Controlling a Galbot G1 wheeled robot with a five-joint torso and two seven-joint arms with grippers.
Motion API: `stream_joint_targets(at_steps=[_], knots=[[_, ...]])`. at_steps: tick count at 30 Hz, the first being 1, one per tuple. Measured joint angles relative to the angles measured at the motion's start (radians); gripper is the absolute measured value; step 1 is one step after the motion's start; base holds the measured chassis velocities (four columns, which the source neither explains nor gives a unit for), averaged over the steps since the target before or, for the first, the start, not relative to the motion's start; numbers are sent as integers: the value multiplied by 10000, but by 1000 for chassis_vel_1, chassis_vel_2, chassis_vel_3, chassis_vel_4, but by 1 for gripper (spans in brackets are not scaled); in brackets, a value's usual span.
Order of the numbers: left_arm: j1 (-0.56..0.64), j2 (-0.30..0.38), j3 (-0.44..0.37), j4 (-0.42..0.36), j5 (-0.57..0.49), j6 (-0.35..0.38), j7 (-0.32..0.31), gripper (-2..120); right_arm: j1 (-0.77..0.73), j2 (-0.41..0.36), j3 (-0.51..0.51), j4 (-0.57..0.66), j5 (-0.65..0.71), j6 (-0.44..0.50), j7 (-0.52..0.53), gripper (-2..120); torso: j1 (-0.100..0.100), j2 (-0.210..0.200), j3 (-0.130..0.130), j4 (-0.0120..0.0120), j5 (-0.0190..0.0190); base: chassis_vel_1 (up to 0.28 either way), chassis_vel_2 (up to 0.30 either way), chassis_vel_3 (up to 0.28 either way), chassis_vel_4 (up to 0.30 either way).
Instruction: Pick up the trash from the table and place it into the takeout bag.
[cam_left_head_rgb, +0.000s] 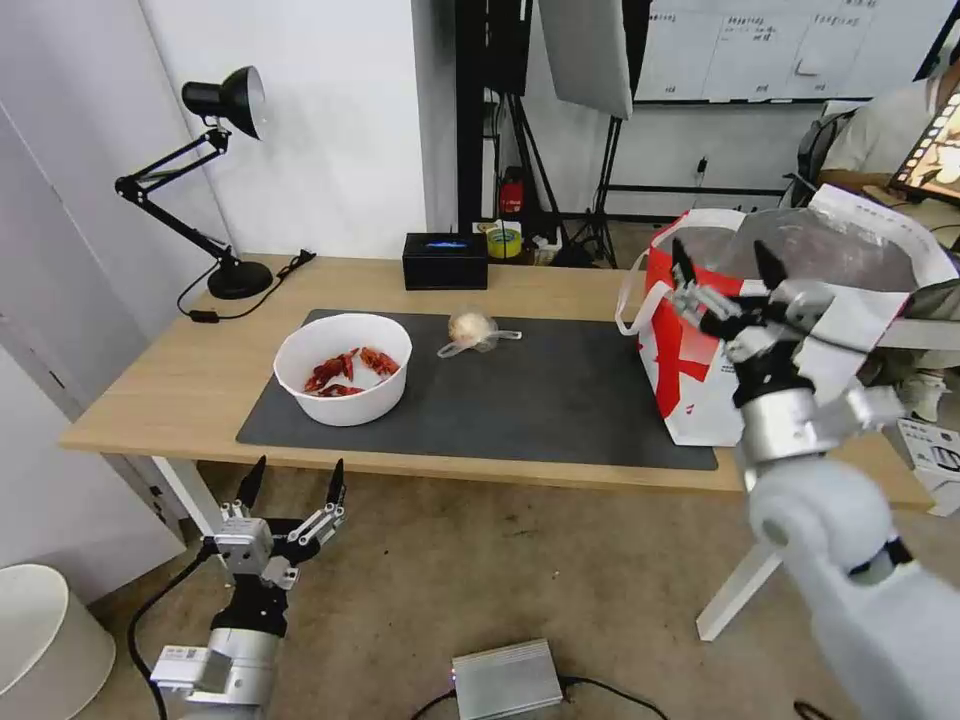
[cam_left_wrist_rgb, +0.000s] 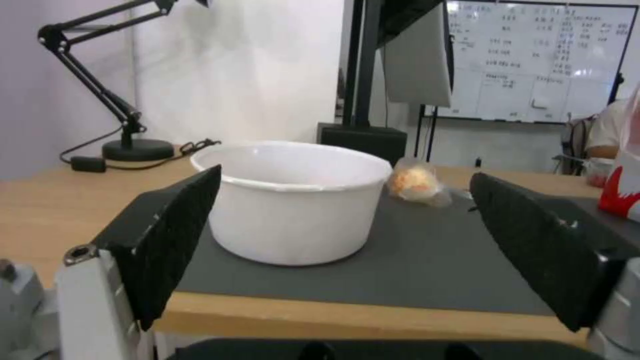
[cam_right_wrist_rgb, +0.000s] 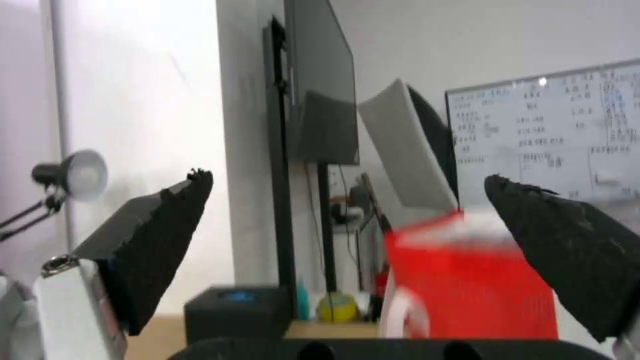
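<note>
A white round bowl (cam_left_head_rgb: 344, 380) (cam_left_wrist_rgb: 293, 200) with red crayfish shells stands on the dark grey mat (cam_left_head_rgb: 560, 400) at its left end. To the right of it lies a clear wrap around a beige lump (cam_left_head_rgb: 473, 330) (cam_left_wrist_rgb: 415, 182). The takeout bag (cam_left_head_rgb: 720, 350) (cam_right_wrist_rgb: 473, 285), white with a red side, stands open at the right end of the table (cam_left_head_rgb: 160, 390). My right gripper (cam_left_head_rgb: 727, 264) (cam_right_wrist_rgb: 347, 200) hangs open and empty in front of the bag's mouth. My left gripper (cam_left_head_rgb: 293, 483) (cam_left_wrist_rgb: 343, 195) is open and empty, low before the table's front edge, facing the bowl.
A black desk lamp (cam_left_head_rgb: 215, 160) stands at the table's far left corner, its cable trailing beside it. A black rectangular box (cam_left_head_rgb: 445, 261) sits at the back edge. On the floor lie a grey power unit (cam_left_head_rgb: 505, 680) and a white bin (cam_left_head_rgb: 45, 640).
</note>
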Motion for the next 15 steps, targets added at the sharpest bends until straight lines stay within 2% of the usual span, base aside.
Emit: stream_joint_targets(at_steps=[2,6,9,15], knots=[[-20,8,8,5,-5,6,1,100,-247,89,20,68,-116,40,-34,100,1,0,0,1,-1,0,0,0,0],[-128,253,20,222,-161,-5,186,100,-1911,792,279,285,-1448,699,-443,100,-1,1,0,0,-3,0,0,0,0],[-191,424,10,378,-232,-68,253,100,-2522,1020,371,283,-1976,996,-539,100,-1,1,0,0,-2,0,0,0,0],[-340,875,-36,588,-651,-243,466,100,-3462,1384,444,272,-2494,1242,-781,100,0,1,0,0,-3,0,0,0,0]])
